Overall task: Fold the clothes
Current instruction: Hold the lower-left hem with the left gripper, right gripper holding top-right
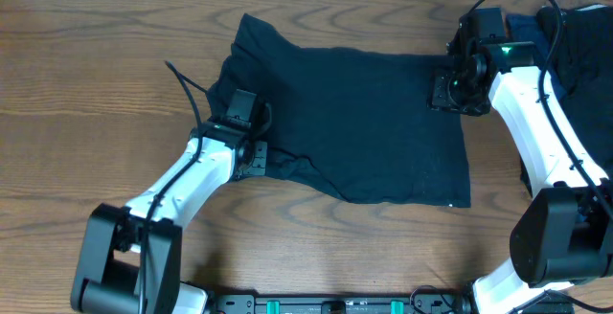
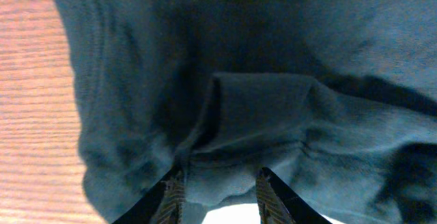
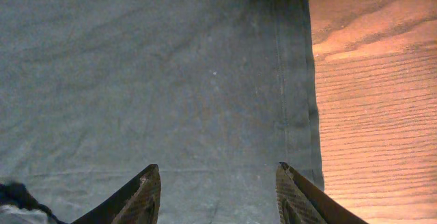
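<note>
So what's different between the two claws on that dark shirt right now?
The left gripper is part open with a bunched fold of the T-shirt between its fingers, not yet pinched; the right gripper stands open over flat cloth, holding nothing. The left is at the shirt's left edge, the right by its stitched right edge. Both point down at the same shirt.

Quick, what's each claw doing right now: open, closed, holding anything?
Left claw: part open at a bunched fold of the shirt, not holding it yet.
Right claw: open over flat shirt, holding nothing.
</note>
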Motion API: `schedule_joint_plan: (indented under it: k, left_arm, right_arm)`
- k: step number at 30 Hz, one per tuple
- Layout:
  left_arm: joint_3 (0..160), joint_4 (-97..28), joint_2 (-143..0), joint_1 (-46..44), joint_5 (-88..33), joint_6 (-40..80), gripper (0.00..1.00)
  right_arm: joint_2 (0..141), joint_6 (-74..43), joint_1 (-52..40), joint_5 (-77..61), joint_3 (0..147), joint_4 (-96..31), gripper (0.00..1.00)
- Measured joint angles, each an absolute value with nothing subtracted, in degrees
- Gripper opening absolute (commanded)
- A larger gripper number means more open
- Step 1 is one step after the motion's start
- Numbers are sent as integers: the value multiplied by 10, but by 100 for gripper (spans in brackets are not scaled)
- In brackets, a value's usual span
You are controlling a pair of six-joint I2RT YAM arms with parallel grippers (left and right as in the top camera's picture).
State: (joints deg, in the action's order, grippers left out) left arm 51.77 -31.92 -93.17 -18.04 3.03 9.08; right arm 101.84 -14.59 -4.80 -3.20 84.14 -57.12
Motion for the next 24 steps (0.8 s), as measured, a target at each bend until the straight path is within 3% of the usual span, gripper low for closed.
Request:
schedule_joint_plan:
  k: [17, 24]
  left_arm:
    - [514, -302, -941, -180, 30, 103, 36]
    - [514, -302, -941, -180, 30, 108, 19]
  right_arm:
    - [1018, -146, -48, -32, 841, -571, 53]
    - [1018, -146, -48, -32, 841, -571, 53]
